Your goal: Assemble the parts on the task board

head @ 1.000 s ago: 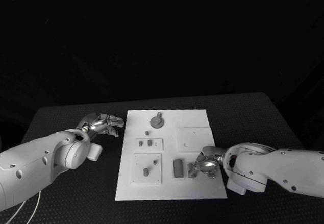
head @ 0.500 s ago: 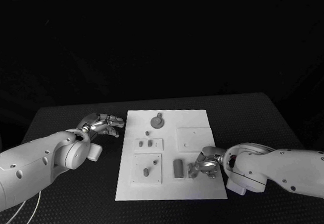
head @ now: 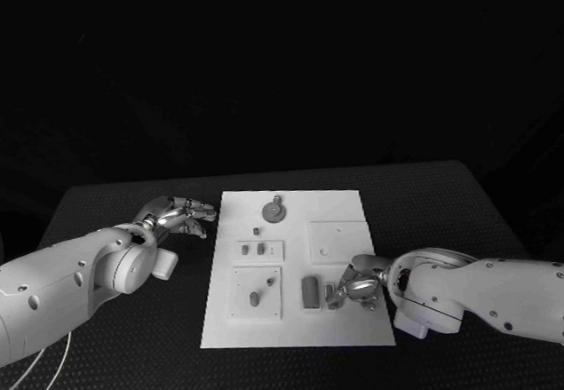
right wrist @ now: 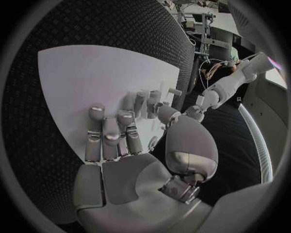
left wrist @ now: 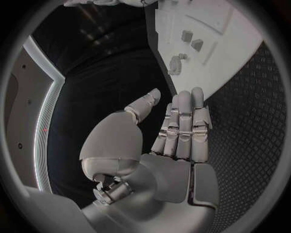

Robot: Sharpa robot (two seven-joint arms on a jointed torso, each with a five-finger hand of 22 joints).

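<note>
The white task board lies in the middle of the black table. On it are a round grey part, two small parts side by side, a peg-like part and a long grey bar. My right hand hovers over the board's near right area. Its fingertips are above the board, and the thumb meets a small grey part beside the bar; whether the part is pinched is unclear. My left hand hovers left of the board's far corner, fingers straight and holding nothing.
Black textured tabletop surrounds the board on all sides. The board reaches past my left fingertips, with small parts on it. A raised square plate sits on the board's right half.
My right hand has shifted very slightly towards the board's near edge. The left hand and the parts have not moved.
</note>
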